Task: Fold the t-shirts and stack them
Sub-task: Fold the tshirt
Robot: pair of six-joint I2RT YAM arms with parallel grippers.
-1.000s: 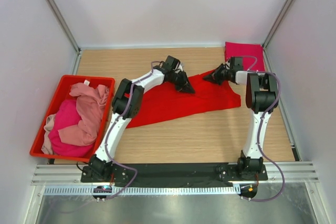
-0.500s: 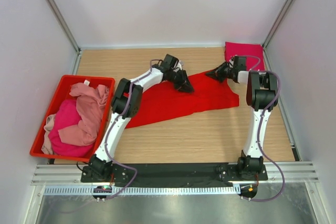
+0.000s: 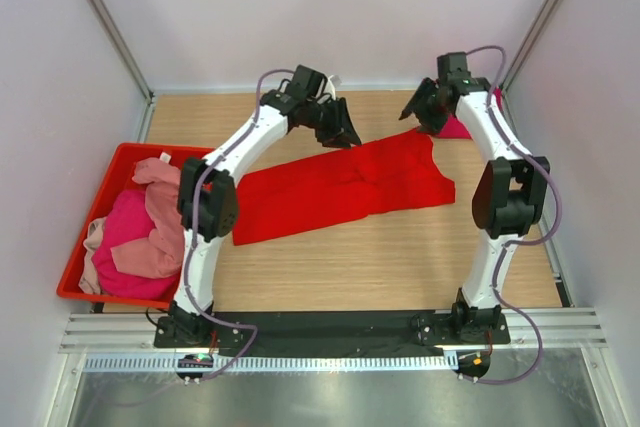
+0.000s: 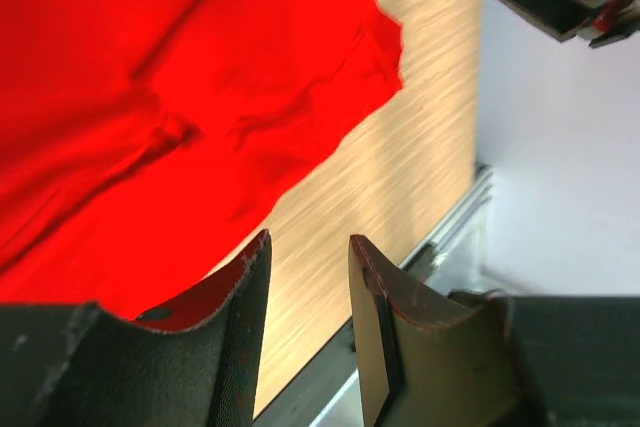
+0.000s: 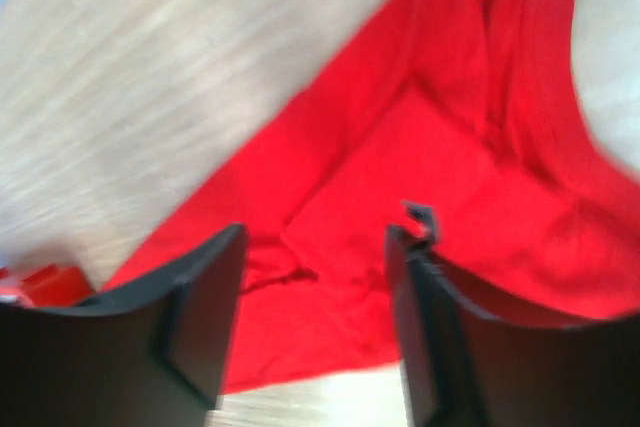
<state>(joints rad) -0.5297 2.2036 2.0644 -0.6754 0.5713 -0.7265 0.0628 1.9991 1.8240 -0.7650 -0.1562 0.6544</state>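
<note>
Red t-shirt (image 3: 340,187) spread on table (image 3: 400,257), left and right jaws parted, holding nothing

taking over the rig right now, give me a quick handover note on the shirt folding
Claws: left claw open, empty, above the far edge of the red t-shirt; right claw open, empty, above its far right corner.
Things: red t-shirt lies in a long strip mid-table. Folded magenta t-shirt at the far right corner, partly behind the right arm. Pink t-shirt and crumpled magenta t-shirt in the red bin, left.
Done: one shirt folded.
Left: finish folding the red one, stack it, then the bin's shirts.
</note>
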